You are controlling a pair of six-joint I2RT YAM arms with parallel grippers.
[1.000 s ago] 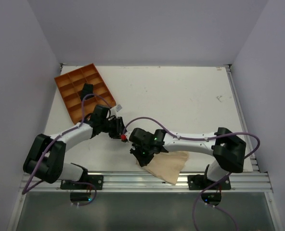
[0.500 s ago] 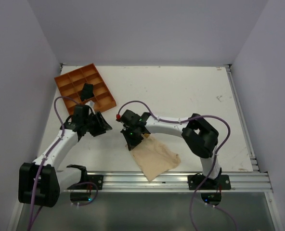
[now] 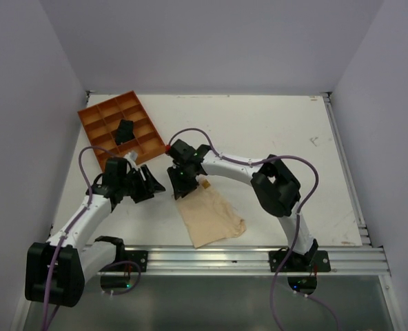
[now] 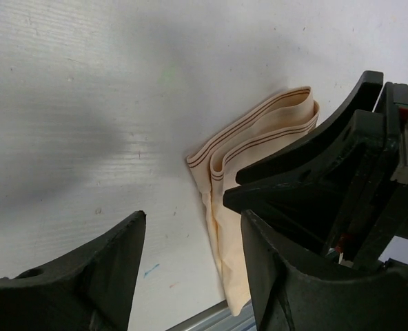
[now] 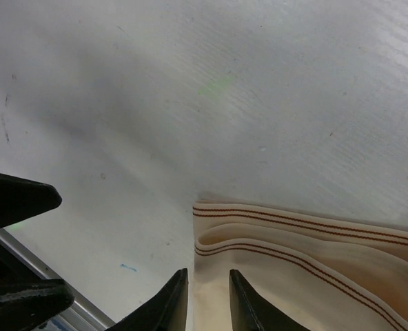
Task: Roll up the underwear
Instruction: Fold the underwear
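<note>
From up top I see the underwear (image 3: 209, 215) lying flat on the bench (image 3: 273, 138) by the front rail (image 3: 211, 256), right jaws at its far-left corner. My left wrist cam has the left jaws wide apart on nothing. On the right wrist cam, the right jaws sit slightly apart over the underwear's striped edge.

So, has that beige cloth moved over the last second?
Yes. The underwear has slid left, toward the orange tray and away from the near rail.
</note>
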